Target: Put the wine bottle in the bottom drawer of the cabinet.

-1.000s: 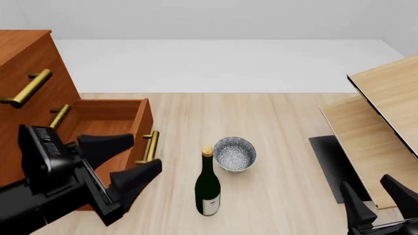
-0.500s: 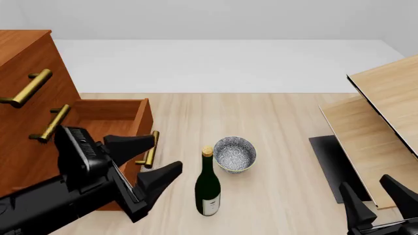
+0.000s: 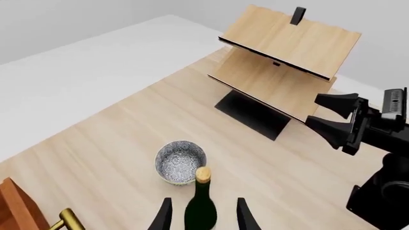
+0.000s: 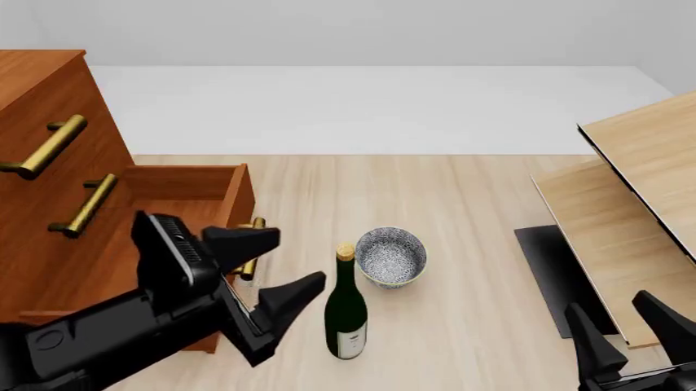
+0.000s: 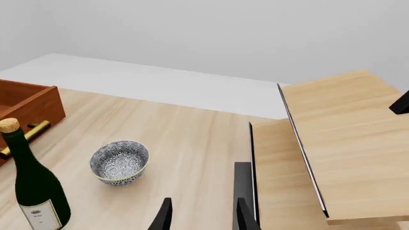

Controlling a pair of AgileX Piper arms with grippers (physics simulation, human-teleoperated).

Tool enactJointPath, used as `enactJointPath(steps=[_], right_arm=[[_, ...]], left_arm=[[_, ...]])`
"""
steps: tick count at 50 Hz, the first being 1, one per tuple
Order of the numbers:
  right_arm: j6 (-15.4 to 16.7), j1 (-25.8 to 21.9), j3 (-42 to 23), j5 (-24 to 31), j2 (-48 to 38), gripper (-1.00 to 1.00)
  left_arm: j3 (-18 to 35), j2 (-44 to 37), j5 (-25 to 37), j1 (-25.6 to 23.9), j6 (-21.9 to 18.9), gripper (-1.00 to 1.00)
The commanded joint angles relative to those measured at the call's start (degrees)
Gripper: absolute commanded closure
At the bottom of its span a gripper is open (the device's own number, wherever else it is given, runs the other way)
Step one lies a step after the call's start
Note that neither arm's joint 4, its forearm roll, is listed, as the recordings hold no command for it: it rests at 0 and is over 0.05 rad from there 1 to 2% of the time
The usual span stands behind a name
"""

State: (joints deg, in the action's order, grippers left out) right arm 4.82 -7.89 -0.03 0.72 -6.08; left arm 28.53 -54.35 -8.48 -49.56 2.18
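Note:
The wine bottle [image 4: 345, 314] stands upright on the table, dark green with a gold top and a white label. The cabinet [image 4: 44, 155] stands at the left, and its bottom drawer [image 4: 179, 195] is pulled open and looks empty. My left gripper [image 4: 300, 258] is open, just left of the bottle and in front of the drawer's brass handle. In the left wrist view the bottle [image 3: 201, 208] shows between the open fingers [image 3: 164, 218]. My right gripper [image 4: 607, 305] is open and empty at the near right. The right wrist view shows the bottle [image 5: 32, 182] large at its left edge.
A speckled grey bowl [image 4: 390, 257] sits just behind and to the right of the bottle. Pale slanted wooden shelving [image 4: 636, 187] on a black base [image 4: 555, 273] fills the right side. The two upper drawers are shut.
My left gripper has moved right and forward from the drawer front towards the bottle, staying open. The bottle, the bowl and the right arm have not moved.

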Motion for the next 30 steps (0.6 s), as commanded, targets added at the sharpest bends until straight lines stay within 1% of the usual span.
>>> enactJointPath(steps=[1,12,21,30], right_arm=[[-0.1,0.1,0.0,0.1,0.1,-1.00],[-0.2,0.1,0.0,0.0,-0.1,-1.00],[-0.2,0.0,0.0,-0.2,-0.2,-1.00],[-0.2,-0.1,0.0,0.4,0.3,-1.00]], left_arm=[[0.5,-2.7,-1.9,-0.1,-0.6,-1.00],[0.7,-5.4,-4.1,-0.4,-0.7,-1.00],[0.8,-7.4,-6.2,-0.5,-1.7,-1.00],[1.0,-9.3,-7.6,-0.7,-1.6,-1.00]])
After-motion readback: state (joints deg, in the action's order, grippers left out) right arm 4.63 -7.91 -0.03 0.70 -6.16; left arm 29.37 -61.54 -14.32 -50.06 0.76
